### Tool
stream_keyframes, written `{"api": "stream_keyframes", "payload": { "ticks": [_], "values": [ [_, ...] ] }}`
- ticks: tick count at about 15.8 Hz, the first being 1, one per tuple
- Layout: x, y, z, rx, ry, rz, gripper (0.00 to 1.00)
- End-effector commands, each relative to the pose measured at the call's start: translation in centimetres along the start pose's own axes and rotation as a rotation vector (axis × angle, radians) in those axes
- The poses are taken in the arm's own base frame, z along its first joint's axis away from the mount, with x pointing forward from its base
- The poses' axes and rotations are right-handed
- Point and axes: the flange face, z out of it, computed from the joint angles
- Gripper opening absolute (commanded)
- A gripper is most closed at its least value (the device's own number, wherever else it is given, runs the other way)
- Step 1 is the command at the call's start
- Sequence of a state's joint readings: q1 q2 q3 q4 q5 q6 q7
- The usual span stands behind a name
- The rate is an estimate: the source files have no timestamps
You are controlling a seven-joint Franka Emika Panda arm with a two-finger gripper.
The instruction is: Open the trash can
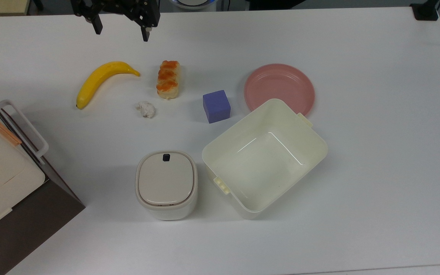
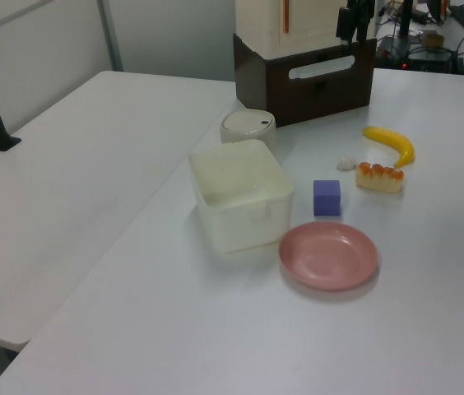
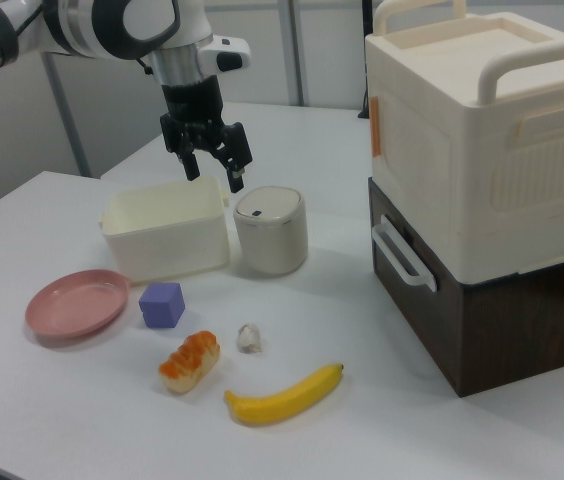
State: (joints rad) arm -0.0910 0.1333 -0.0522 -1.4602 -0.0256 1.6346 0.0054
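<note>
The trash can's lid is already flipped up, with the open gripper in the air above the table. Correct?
Not quite. The trash can has its lid closed flat, as the top view shows. The rest holds: the gripper is open, in the air above the table.

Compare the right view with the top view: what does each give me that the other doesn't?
Right view: the arm's white links above the open gripper, and the big appliance's side and handles. Top view: the tub's bare inside and the trash can's shut lid from straight above, with its black button. Both: trash can beside tub, banana, plate, cube.
</note>
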Motion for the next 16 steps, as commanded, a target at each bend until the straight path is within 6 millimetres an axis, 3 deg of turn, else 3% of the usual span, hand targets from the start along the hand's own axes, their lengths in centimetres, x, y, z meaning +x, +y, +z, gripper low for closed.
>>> {"api": "stream_keyframes", "payload": {
  "ticks": [1,16],
  "values": [
    [-0.56,-0.18,-0.12,0.024,0.016,0.004,1.00],
    [-0.45,-0.27,0.16,0.022,0.011,-0.020,1.00]
  ]
}}
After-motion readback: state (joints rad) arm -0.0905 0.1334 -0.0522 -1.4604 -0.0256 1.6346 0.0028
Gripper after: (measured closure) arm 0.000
